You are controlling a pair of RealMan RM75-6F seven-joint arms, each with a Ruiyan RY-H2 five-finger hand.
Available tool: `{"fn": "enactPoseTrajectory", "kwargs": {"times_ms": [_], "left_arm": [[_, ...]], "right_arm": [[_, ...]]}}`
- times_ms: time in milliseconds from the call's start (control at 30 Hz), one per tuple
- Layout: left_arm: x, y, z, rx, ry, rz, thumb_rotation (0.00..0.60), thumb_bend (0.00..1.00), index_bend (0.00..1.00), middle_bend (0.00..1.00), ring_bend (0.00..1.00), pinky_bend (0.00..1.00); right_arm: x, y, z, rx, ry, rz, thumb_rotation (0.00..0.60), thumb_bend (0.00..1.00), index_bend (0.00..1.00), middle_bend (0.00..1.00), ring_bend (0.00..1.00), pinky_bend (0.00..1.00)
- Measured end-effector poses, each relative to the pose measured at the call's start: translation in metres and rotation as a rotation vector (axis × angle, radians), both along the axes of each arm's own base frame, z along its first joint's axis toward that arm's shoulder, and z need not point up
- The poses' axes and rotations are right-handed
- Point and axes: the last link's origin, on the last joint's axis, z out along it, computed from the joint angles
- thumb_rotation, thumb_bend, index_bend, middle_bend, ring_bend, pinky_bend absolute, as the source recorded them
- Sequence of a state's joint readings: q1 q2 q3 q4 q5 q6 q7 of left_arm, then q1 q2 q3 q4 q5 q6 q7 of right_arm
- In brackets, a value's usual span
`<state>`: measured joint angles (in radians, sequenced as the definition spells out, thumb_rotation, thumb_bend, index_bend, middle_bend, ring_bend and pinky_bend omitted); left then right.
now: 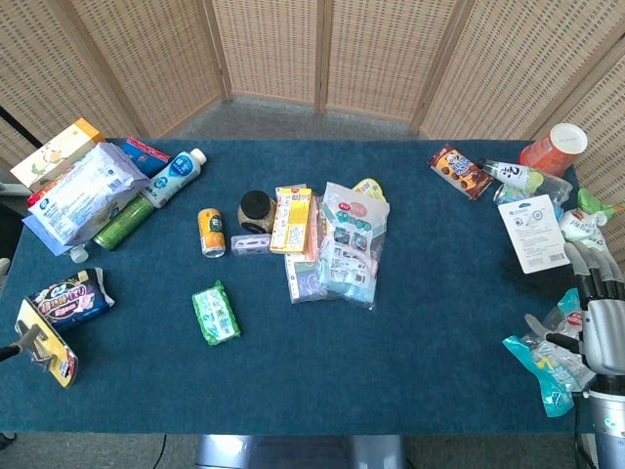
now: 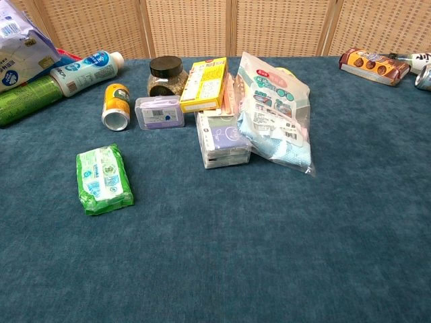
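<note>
In the head view my right hand (image 1: 598, 318) sits at the table's right edge, fingers (image 1: 586, 266) stretched away from me and spread, thumb out to the side. It holds nothing that I can see. It lies beside a teal packet (image 1: 545, 366) and a small clear packet (image 1: 566, 311), just short of a white card pack (image 1: 532, 233). At the lower left edge only grey fingertips (image 1: 29, 340) of my left hand show, lying on a yellow packet (image 1: 49, 354); whether they grip it is unclear. Neither hand shows in the chest view.
Mid-table lie a green wipes pack (image 1: 215, 313), yellow can (image 1: 211, 233), dark-lidded jar (image 1: 256, 210), yellow box (image 1: 291, 219) and clear bagged goods (image 1: 350, 244). Bottles, a tissue pack (image 1: 78, 193) and boxes crowd the far left; snacks and an orange cup (image 1: 555, 149) the far right.
</note>
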<state>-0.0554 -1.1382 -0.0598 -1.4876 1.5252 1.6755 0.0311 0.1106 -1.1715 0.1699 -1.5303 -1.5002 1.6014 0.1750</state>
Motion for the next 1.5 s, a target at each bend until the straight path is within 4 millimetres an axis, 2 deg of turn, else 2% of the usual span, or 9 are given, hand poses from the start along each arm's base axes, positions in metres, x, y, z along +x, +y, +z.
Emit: {"fn": "enactPoseTrajectory", "kwargs": {"times_ms": [267,367,567,800,1000,1200,1400,1500], "left_arm": [[0.002,0.006,-0.006,-0.041,0.025,-0.017,0.6,0.0,0.02,0.0,0.0,0.0],[0.011,0.017,-0.013,-0.097,0.064,-0.063,0.6,0.0,0.02,0.0,0.0,0.0],[0.042,0.054,-0.034,-0.258,0.19,-0.195,0.6,0.0,0.0,0.0,0.0,0.0],[0.079,0.094,-0.071,-0.497,0.398,-0.3,0.6,0.0,0.0,0.0,0.0,0.0],[0.11,0.117,-0.101,-0.637,0.607,-0.397,0.6,0.0,0.0,0.0,0.0,0.0],[0.132,0.123,-0.136,-0.716,0.675,-0.461,0.6,0.0,0.0,0.0,0.0,0.0],[0.142,0.127,-0.174,-0.78,0.673,-0.487,0.6,0.0,0.0,0.0,0.0,0.0],[0.142,0.128,-0.185,-0.801,0.698,-0.494,0.6,0.0,0.0,0.0,0.0,0.0]], "right_arm": [[0.001,0.001,0.002,-0.002,-0.014,0.003,0.6,0.0,0.0,0.0,0.0,0.0],[0.002,0.0,0.001,0.001,-0.02,0.005,0.6,0.0,0.0,0.0,0.0,0.0],[0.003,0.001,0.002,-0.001,-0.024,0.009,0.6,0.0,0.0,0.0,0.0,0.0],[0.003,0.001,0.004,-0.001,-0.034,0.01,0.6,0.0,0.0,0.0,0.0,0.0],[0.001,0.0,0.008,-0.007,-0.051,0.006,0.6,0.0,0.0,0.0,0.0,0.0],[0.0,0.0,0.012,-0.014,-0.068,0.007,0.6,0.0,0.0,0.0,0.0,0.0],[-0.002,0.0,0.016,-0.025,-0.079,0.0,0.6,0.0,0.0,0.0,0.0,0.0],[-0.004,-0.001,0.019,-0.036,-0.086,-0.004,0.6,0.0,0.0,0.0,0.0,0.0]]}}
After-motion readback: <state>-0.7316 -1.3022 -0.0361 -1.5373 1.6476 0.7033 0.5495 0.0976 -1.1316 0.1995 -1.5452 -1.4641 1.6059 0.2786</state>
